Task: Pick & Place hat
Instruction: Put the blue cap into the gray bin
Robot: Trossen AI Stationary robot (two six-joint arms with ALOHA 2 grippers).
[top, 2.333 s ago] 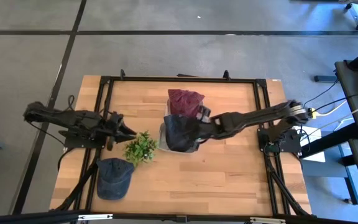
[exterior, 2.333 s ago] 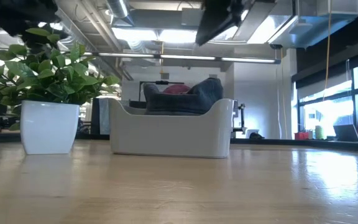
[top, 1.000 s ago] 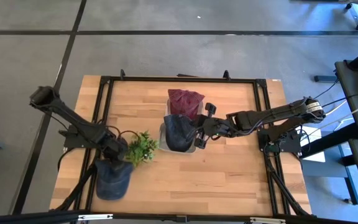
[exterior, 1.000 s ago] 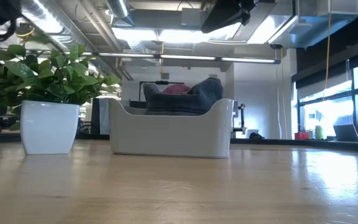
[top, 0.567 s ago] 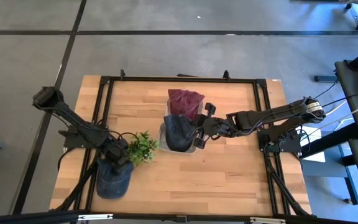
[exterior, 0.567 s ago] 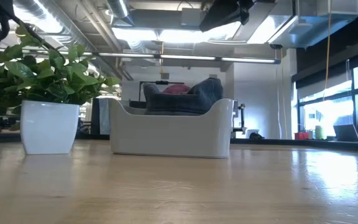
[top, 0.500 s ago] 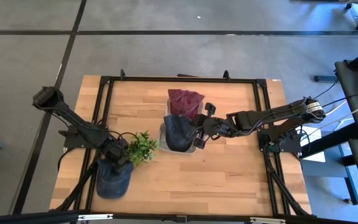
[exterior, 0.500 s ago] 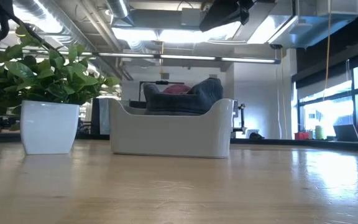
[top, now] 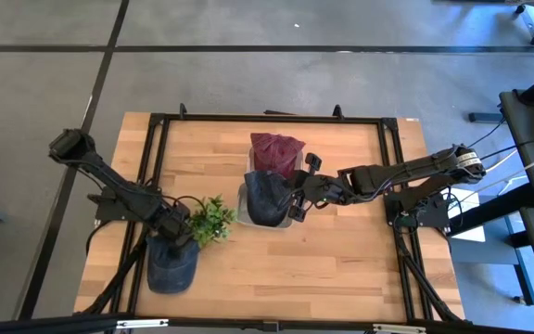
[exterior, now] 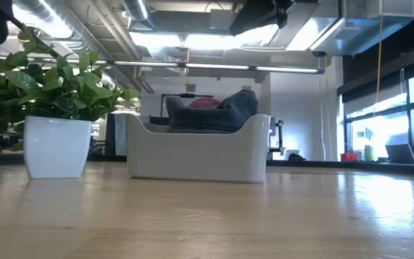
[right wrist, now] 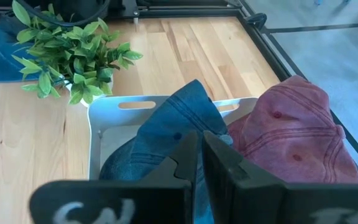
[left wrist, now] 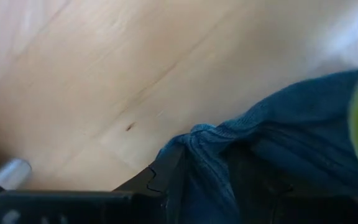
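Denim is what I'm after: the blue hat (top: pixel 171 263) lies on the wooden table (top: pixel 341 260), just on the near side of the potted plant (top: pixel 209 219), and I have the left gripper (top: pixel 178 237) down on the edge of it that faces the plant. From the left wrist view the cloth (left wrist: pixel 278 162) is bunched into a fold between my two fingers, so I judge the jaws are still closing on the hat's rim. I take it by the rim because soft fabric gives the fingers something to gather there, where the flat crown would not.

Beyond the plant, toward the table's centre, stands the white bin (top: pixel 243 206), which I take to be where the hats go. A dark blue hat (top: pixel 267 195) already lies in it, and a maroon hat (top: pixel 277 151) lies beside that one, inside the bin's far end. The right gripper (top: pixel 298 199) waits at the bin's other side from the plant, above the dark blue hat; in its wrist view the fingers (right wrist: pixel 188 158) stand closed together with nothing between them.

My next move, as I judge it, is to lift the hat clear and carry it past the plant to the bin. The leaves sit close beside my left wrist, so brushing the pot is the risk.
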